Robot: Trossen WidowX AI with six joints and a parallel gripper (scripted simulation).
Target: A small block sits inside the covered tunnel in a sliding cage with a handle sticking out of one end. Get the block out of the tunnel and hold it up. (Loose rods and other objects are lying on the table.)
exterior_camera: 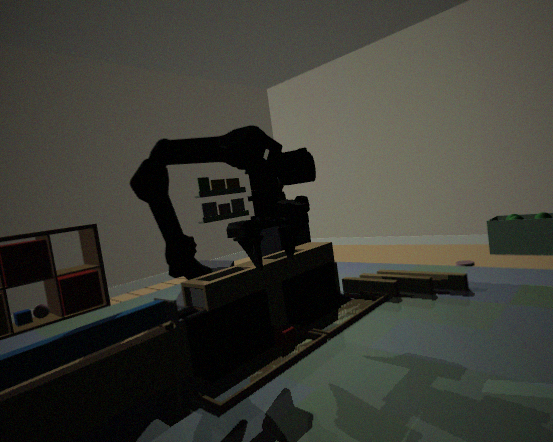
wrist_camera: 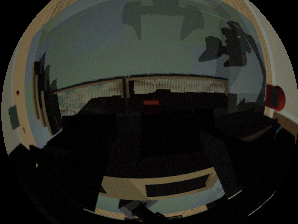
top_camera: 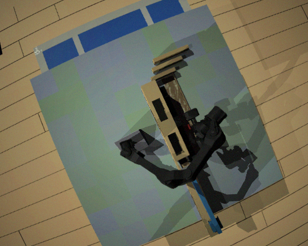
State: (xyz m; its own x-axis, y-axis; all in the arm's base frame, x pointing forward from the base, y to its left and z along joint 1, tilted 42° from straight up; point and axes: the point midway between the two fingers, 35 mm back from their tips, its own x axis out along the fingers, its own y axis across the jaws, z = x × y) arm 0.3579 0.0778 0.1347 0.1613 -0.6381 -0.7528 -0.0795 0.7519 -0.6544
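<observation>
Gripper [top_camera: 194, 122] [exterior_camera: 274, 260] [wrist_camera: 157, 137] spread, nothing pinched, above the tunnel [top_camera: 168, 128] [exterior_camera: 232, 290] [wrist_camera: 122, 187]. Red block [top_camera: 189, 127] [exterior_camera: 288, 330] [wrist_camera: 151, 102] low within its frame. 3 wooden bars [top_camera: 167, 64] [exterior_camera: 414, 285] [wrist_camera: 42, 107] crowd the far end.

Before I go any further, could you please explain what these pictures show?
The black machine is a single arm ending in a gripper, its two fingers spread with nothing between them. One picture looks down from above, one comes from beside the table, one from the arm's wrist. On the patchwork surface stands a long wooden structure with rectangular openings, a blue bar extending beyond one end and three wooden strips near the other.
</observation>
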